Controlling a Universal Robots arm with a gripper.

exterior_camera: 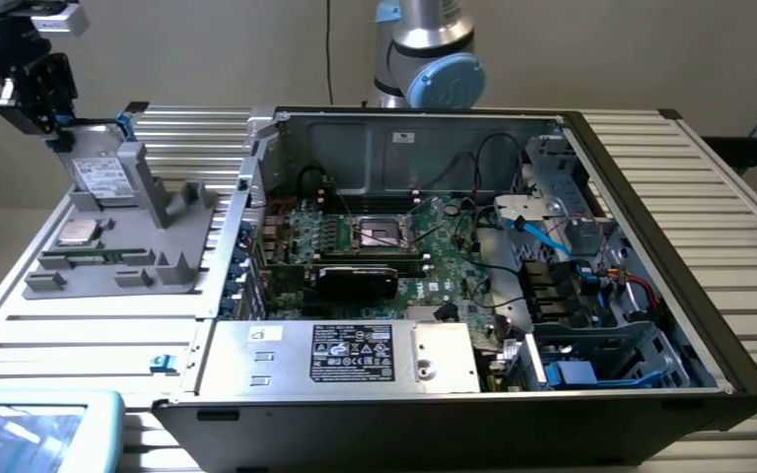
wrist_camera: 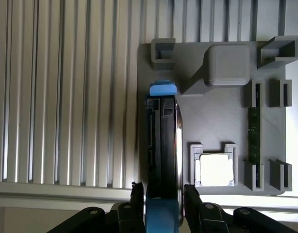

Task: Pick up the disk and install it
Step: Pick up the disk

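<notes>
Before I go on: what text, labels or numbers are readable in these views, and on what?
No text can be read as words or numbers.
White label on the disk: print too small to read.
Black label on the silver box: white print and symbols, too small to read.
Small white sticker on the same box: blurred, unreadable.

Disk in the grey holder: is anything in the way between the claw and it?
Nothing visible. The claw is lined up right over the disk's near end. The disk stands on edge in its slot in the holder, and no other part lies between them.
</notes>
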